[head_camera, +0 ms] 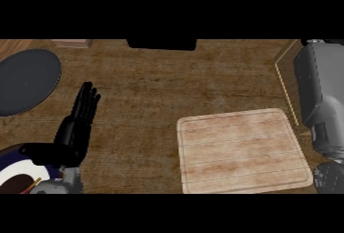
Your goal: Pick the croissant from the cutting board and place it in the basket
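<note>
Head view, left robot hand (82, 113) spread straight, right forearm (322, 91) covering basket (285, 77) interior.

Pale, matt wooden cutting board (242, 152) on a darker, rough-grained wooden counter (168, 82).

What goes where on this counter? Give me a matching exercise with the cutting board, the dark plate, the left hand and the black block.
Things:
1. light wooden square cutting board
2. dark grey round plate
3. black left hand
4. black rectangular block

Places:
A. top edge, centre
B. lower right
C. cut off by the left edge
D. between plate and board, fingers straight

Pairs: 1-B, 2-C, 3-D, 4-A
</note>
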Robot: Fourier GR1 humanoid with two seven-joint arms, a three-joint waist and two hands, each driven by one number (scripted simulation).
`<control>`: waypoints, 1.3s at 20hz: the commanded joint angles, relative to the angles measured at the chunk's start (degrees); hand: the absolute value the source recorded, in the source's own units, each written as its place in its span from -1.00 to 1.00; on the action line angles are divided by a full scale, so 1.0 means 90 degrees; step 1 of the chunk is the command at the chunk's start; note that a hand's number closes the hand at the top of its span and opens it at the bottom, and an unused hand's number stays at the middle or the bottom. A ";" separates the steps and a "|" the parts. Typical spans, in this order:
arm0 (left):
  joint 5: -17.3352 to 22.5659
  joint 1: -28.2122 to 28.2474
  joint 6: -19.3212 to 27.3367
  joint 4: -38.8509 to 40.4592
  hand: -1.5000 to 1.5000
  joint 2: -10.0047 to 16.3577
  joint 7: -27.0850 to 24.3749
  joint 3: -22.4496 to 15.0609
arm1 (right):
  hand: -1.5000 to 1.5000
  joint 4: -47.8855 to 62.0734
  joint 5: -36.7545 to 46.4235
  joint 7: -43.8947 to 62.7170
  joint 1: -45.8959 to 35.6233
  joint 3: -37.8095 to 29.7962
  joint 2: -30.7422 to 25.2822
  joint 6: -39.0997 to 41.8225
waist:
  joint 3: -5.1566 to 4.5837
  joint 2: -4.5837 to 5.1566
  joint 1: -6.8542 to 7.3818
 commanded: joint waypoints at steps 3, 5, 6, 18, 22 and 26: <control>-0.0083 -0.0115 0.0070 0.0038 0.00 -0.0038 0.0109 -0.0020 | 1.00 0.0258 0.0127 0.1335 0.0273 -0.0428 0.0121 -0.0294 | 0.0014 -0.0012 -0.0102; 0.0181 -0.0221 -0.0092 -0.0015 0.00 0.0118 0.0184 0.0254 | 1.00 0.0228 0.0196 0.1403 0.0011 -0.0500 0.0138 -0.0119 | 0.0009 -0.0023 -0.0080; -0.0067 0.0007 0.0061 -0.0146 0.00 -0.0037 0.0148 -0.0036 | 1.00 0.0219 0.0151 0.1172 0.0282 -0.0575 0.0065 -0.0260 | 0.0013 -0.0049 -0.0133; -0.0058 -0.0252 0.0080 0.0238 0.00 -0.0008 0.0012 0.0243 | 1.00 -0.0239 0.0130 0.0784 0.0872 -0.1134 0.0550 -0.1242 | 0.0010 -0.0061 -0.0259; -0.0161 0.0146 0.0148 -0.0156 0.00 -0.0122 -0.0009 0.0009 | 1.00 -0.0568 0.0341 0.1103 0.1150 -0.1378 0.0683 -0.1643 | 0.0014 -0.0052 -0.0164; -0.0136 0.0245 0.0042 0.0025 0.00 -0.0086 -0.0157 0.0047 | -1.00 -0.0476 -0.0040 0.0525 0.1137 -0.1772 0.0545 -0.1322 | 0.0013 -0.0063 -0.0236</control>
